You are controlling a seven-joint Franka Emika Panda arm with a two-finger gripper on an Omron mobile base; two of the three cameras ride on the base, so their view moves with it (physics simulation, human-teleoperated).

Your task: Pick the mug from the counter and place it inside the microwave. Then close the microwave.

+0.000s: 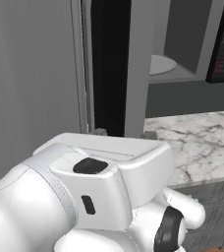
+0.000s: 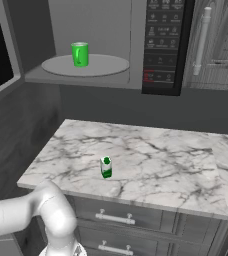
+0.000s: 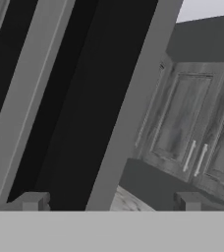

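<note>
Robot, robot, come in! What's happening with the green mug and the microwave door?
Gripper open, empty, at the microwave door. Mug on the plate inside the microwave. Door not yet shut. Small carton on counter.

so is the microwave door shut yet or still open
Open. In the right base view the mug stands upright on the white plate inside the microwave, cavity exposed; the black glass door is swung out.

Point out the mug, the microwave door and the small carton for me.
mug [image 2: 79,54], right base view, middle of its green side.
microwave door [image 1: 111,64], left base view, black glass panel.
small carton [image 2: 106,167], right base view, its front face.
</note>
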